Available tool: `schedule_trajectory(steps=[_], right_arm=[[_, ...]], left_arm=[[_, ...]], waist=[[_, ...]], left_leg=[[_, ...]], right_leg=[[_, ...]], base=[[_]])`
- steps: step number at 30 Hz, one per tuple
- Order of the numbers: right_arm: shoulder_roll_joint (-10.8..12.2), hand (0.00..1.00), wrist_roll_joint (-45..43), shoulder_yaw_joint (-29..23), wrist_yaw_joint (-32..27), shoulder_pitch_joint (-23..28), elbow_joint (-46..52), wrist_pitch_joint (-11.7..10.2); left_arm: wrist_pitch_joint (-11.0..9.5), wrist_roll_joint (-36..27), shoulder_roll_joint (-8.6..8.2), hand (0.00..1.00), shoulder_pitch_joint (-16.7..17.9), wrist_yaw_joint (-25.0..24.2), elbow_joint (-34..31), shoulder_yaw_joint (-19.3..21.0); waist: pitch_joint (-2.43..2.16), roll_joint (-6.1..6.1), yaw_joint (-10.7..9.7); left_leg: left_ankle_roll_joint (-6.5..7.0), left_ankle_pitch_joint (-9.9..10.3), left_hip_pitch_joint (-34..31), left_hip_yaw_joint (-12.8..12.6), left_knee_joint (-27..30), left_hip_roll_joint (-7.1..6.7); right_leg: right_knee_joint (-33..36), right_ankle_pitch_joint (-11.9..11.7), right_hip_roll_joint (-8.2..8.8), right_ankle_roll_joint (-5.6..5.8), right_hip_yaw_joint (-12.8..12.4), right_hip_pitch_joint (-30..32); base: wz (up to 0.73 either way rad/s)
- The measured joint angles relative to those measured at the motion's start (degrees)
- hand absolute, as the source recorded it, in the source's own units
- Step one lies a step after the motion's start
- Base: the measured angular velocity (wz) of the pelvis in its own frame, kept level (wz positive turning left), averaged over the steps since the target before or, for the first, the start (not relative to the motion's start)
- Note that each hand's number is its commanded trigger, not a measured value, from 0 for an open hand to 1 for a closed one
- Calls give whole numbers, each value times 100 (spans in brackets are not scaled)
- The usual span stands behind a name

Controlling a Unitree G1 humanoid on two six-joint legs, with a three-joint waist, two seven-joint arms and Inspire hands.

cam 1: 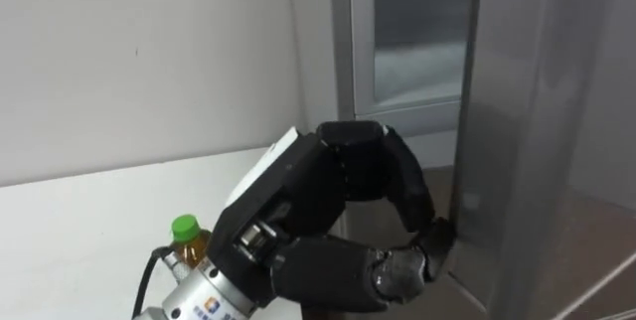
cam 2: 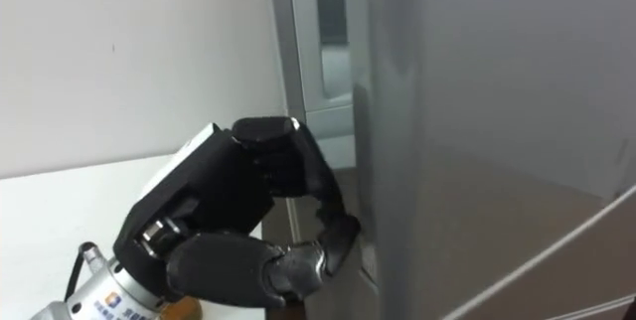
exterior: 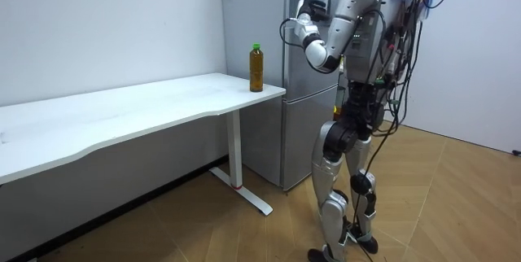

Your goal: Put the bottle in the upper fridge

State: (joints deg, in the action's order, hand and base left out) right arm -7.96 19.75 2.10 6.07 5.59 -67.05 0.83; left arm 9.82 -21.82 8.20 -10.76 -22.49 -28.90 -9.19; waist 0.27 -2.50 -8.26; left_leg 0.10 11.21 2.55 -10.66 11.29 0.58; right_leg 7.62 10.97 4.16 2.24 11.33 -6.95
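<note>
A bottle (cam 1: pixel 187 240) of amber liquid with a green cap stands upright on the white table (cam 1: pixel 89 221), near the end closest to the fridge; the room view shows the bottle (exterior: pixel 256 68) at that table corner. My left hand (cam 1: pixel 328 211) is raised to the grey upper fridge door (cam 1: pixel 527 161), its fingers (cam 1: pixel 433 239) curled round the door's edge and the thumb below them. The door stands slightly ajar, with a pale interior showing behind it. In the room view I stand upright facing the fridge (exterior: pixel 305 91) with the left hand (exterior: pixel 308 11) up at its top part.
The white table (exterior: pixel 146 103) runs along the wall to the room view's left and ends right beside the fridge. A white wall lies behind the table. Wooden floor lies open behind me.
</note>
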Motion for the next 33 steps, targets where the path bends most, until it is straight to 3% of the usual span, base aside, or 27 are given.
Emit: schedule_trajectory(steps=[27,33], right_arm=[[-58,0,1,2,163,-12,15,5],[-81,0,-2,5,253,-58,-49,-6]], left_arm=[[116,-5,32,0,0,-95,2,-10],[115,3,188,0,0,-196,0,-148]], waist=[[7,-46,-80],[3,-52,-101]], left_leg=[[0,0,4,-54,-5,7],[0,0,9,-167,-8,18]], right_leg=[[-6,1,0,0,-49,22],[6,-1,-2,-3,-159,68]], base=[[0],[-9]])
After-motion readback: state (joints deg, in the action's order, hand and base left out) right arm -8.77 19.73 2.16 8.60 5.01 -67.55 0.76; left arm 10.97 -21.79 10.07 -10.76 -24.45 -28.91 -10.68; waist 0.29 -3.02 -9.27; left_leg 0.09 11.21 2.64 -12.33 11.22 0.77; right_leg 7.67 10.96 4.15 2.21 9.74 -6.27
